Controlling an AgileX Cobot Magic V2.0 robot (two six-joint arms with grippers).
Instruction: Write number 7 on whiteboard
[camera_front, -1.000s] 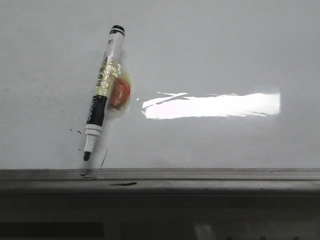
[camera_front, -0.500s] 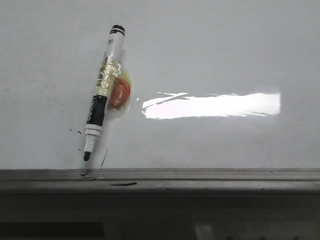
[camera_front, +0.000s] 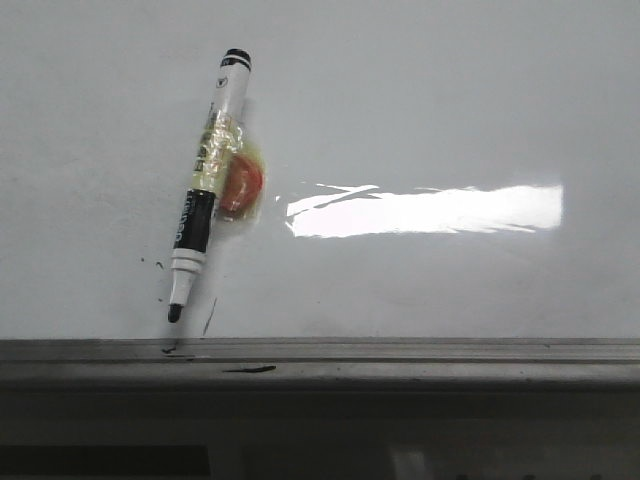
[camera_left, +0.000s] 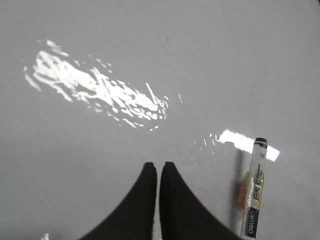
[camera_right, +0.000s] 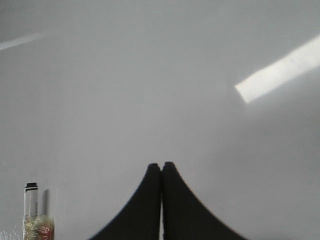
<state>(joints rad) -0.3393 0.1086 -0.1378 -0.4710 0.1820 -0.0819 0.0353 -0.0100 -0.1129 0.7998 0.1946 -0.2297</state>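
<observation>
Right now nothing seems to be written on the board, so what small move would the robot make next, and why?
Probably the left gripper opens and moves toward the black-and-white marker pen. It lies uncapped on the glossy whiteboard, no 7 shows, and both grippers, the right gripper too, are shut and empty.

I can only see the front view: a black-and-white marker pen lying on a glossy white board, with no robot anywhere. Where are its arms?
Observer: The left wrist view shows the left arm's black jaws pressed together, holding nothing.
Visitor: Are they near the pen?
Observer: The black-and-white marker pen lies on the glossy white whiteboard beside those jaws, not touching them.
Visitor: And the other arm?
Observer: The right arm's jaws are shut and empty too.
</observation>
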